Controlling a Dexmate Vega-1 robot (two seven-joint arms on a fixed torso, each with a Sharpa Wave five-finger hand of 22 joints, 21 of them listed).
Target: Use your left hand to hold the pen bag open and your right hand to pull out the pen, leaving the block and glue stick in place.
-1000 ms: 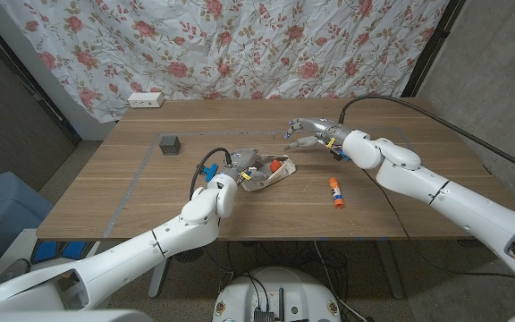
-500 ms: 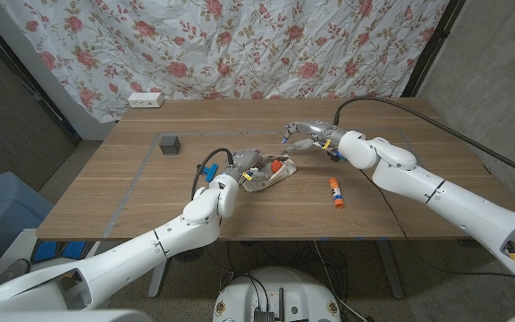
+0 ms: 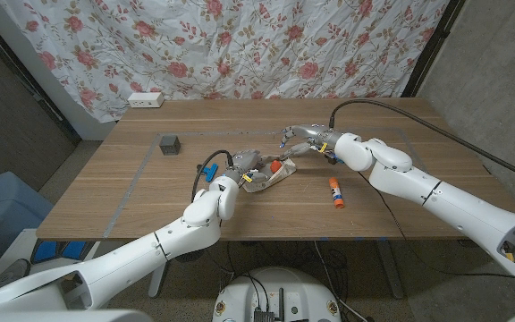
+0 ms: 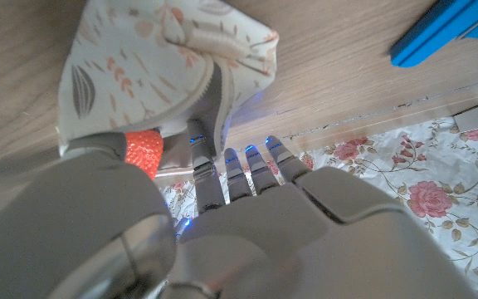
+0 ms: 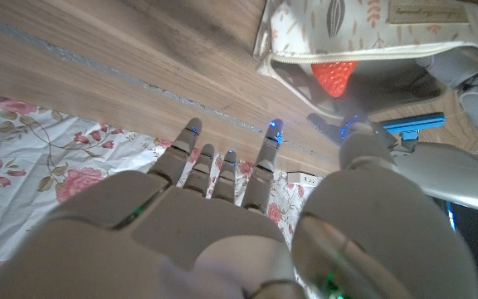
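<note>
Left hand (image 3: 245,166) grips the pen bag (image 3: 271,173) open; the empty, spread right hand (image 3: 300,138) should enter its mouth squarely.

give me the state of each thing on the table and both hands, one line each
pen bag: lying on the table, mouth held open, something orange-red inside
left hand: gripping the pen bag's edge
right hand: empty, fingers spread, just beyond the bag's mouth
glue stick: lying on the table outside the bag, to the robot's right
block: sitting on the table outside the bag, to the robot's left
power strip: lying at the table's far edge
</note>
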